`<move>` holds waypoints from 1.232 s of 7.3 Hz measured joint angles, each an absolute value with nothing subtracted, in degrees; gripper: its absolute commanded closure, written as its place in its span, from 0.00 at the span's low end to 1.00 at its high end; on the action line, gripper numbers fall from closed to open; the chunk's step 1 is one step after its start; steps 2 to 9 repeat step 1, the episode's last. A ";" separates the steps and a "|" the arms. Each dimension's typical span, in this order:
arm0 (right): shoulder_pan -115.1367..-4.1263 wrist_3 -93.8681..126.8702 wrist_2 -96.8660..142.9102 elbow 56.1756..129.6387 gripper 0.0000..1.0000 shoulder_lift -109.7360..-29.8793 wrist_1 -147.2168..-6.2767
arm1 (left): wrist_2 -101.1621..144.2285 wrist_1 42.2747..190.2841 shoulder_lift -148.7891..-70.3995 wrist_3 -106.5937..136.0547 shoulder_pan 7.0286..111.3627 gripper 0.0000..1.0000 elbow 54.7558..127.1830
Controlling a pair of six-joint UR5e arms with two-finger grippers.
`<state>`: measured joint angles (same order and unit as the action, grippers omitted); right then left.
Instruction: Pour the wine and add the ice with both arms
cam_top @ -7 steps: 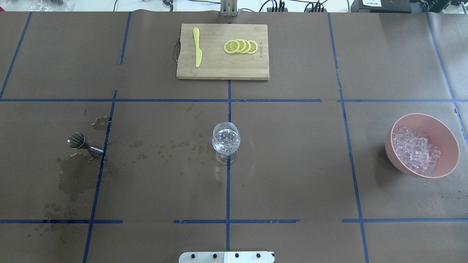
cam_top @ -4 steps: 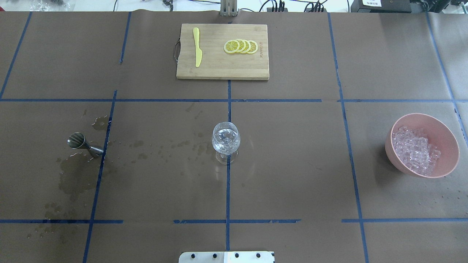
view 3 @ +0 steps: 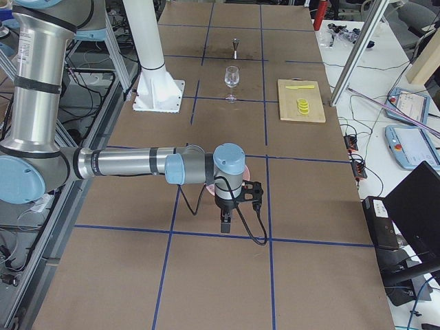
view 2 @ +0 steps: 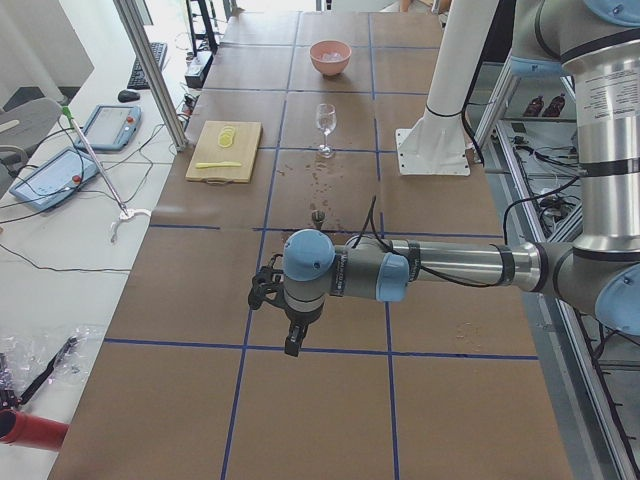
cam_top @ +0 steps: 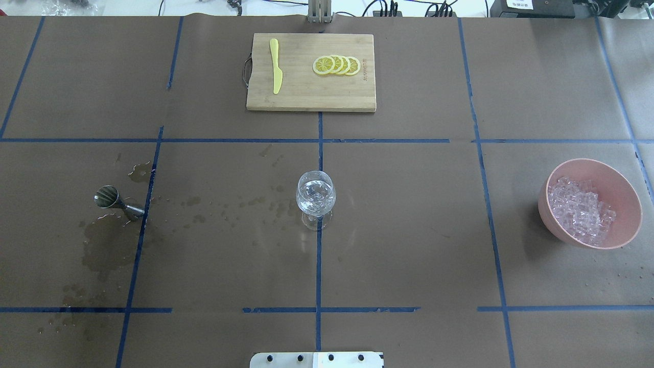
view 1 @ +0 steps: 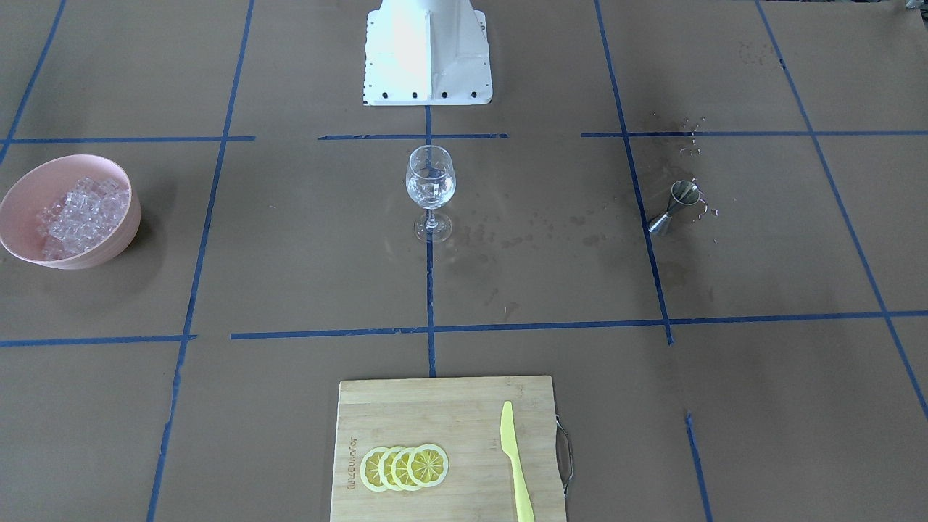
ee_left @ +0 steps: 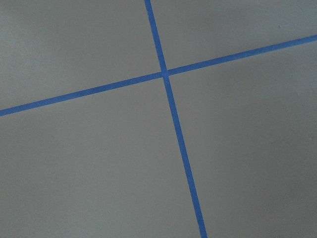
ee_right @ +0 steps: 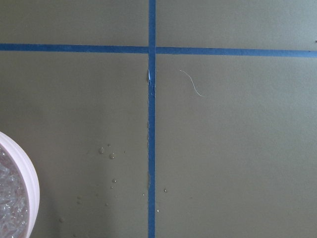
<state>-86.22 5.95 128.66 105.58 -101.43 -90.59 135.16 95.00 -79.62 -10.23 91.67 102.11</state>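
Observation:
A clear stemmed wine glass [cam_top: 316,197] [view 1: 431,181] stands at the table's middle with glassy contents in its bowl. The ice [cam_top: 580,209] [view 1: 76,214] is heaped in a pink bowl [cam_top: 631,214] [view 1: 116,243] at the robot's right. No wine shows in any view. My left gripper [view 2: 291,345] hangs over bare table far beyond the jigger. My right gripper [view 3: 225,225] hangs just past the bowl, whose rim [ee_right: 29,188] sits in the right wrist view's lower left corner. Both grippers show only in the side views, so I cannot tell whether they are open or shut.
A steel jigger [cam_top: 113,200] [view 1: 678,203] stands at the robot's left among wet stains. A wooden cutting board [cam_top: 352,97] at the far side carries lemon slices [cam_top: 337,65] and a yellow knife [cam_top: 276,66]. The white robot base [view 1: 428,51] stands at the near edge.

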 measured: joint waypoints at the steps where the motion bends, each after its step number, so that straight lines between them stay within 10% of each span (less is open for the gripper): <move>1: -86.22 5.91 128.67 105.56 0.00 -101.43 -90.60 | 135.17 95.32 -79.63 -10.22 91.67 0.00 102.08; 9: -86.22 5.91 128.67 105.56 0.00 -101.43 -90.60 | 135.17 95.32 -79.63 -10.22 91.67 0.00 102.08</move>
